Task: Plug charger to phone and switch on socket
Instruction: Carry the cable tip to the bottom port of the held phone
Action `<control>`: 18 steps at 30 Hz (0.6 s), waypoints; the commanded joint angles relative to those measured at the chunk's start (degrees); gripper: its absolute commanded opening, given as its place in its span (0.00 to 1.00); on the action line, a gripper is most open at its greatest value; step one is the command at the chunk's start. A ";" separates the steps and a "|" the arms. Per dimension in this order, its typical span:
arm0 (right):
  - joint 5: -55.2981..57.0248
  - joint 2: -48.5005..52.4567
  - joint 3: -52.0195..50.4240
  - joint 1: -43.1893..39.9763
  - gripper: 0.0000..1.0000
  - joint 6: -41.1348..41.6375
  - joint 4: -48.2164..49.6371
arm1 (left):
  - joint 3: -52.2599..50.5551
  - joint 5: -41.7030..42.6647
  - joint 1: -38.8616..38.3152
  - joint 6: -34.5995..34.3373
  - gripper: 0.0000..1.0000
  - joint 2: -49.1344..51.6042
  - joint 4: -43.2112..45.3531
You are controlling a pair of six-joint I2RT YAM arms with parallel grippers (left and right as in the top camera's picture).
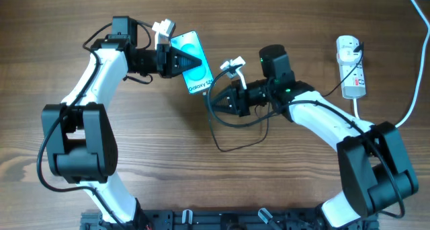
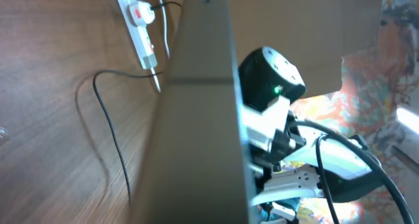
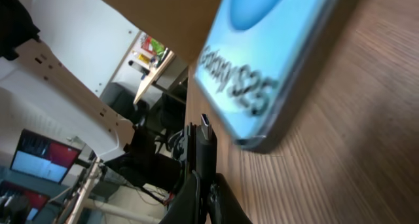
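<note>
The phone [image 1: 200, 79] shows its teal screen left of centre, and my left gripper [image 1: 191, 60] is shut on its middle. In the left wrist view the phone [image 2: 196, 132] fills the middle as a blurred edge-on slab that hides my fingers. My right gripper [image 1: 218, 102] is shut on the free end of the charger [image 1: 236, 148], close to the phone's lower end. The right wrist view shows the connector tip [image 3: 205, 129] sticking out of my right gripper [image 3: 206, 185], just short of the phone [image 3: 275, 47]. The white socket [image 1: 352, 72] lies at the far right.
A white plug [image 1: 358, 50] sits in the socket, and the thick white cord [image 1: 416, 68] runs along the table's right edge. The charger's thin cable loops over the wood between the arms. In the left wrist view, the socket [image 2: 139, 21] and right arm [image 2: 272, 73] lie beyond the phone.
</note>
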 commanded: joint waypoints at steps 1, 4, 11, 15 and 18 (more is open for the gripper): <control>-1.92 -0.81 0.22 -0.81 0.04 1.53 0.35 | 0.11 2.75 0.42 6.51 0.04 -1.46 -3.21; -1.90 -0.81 0.22 -0.74 0.04 1.99 0.33 | 0.11 2.75 0.42 6.49 0.04 -1.46 -3.41; -1.88 -0.81 0.22 0.55 0.04 3.45 0.26 | 0.11 2.36 0.09 6.51 0.04 -1.46 -3.67; -1.40 -0.81 0.22 1.55 0.04 3.43 0.31 | 0.11 0.20 0.09 6.54 0.04 -1.46 -3.45; -0.59 -0.81 0.22 1.57 0.04 3.48 0.00 | 0.11 -0.70 0.11 6.54 0.04 -1.46 -3.45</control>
